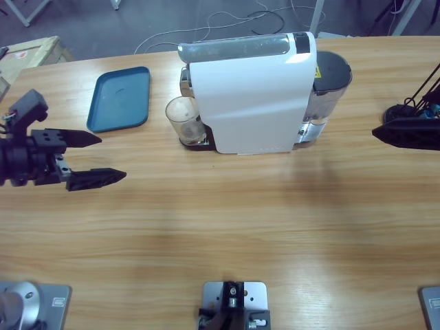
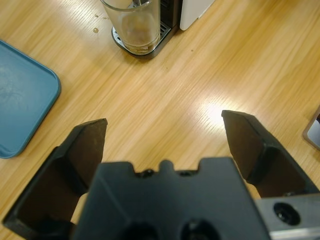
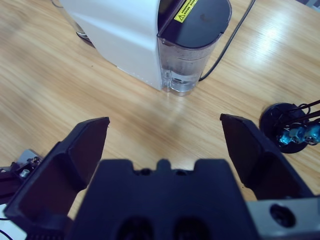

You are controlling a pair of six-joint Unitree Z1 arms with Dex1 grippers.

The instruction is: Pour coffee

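A clear glass tumbler (image 1: 184,118) stands on the drip tray at the front of the white coffee machine (image 1: 254,96). In the left wrist view a shallow brownish layer of coffee (image 2: 139,45) shows in the bottom of the tumbler (image 2: 135,20). My left gripper (image 1: 113,157) hovers open and empty at the table's left, well short of the tumbler and pointing toward it (image 2: 164,118). At the right edge my right gripper (image 1: 378,132) points left at the machine's water tank (image 3: 192,45), open with nothing between its fingers (image 3: 164,119).
A blue tray (image 1: 122,98) lies behind the left gripper, left of the machine. A black round stand with thin rods and blue capsules sits by the right gripper. The machine's power cable (image 3: 230,40) runs off behind the tank.
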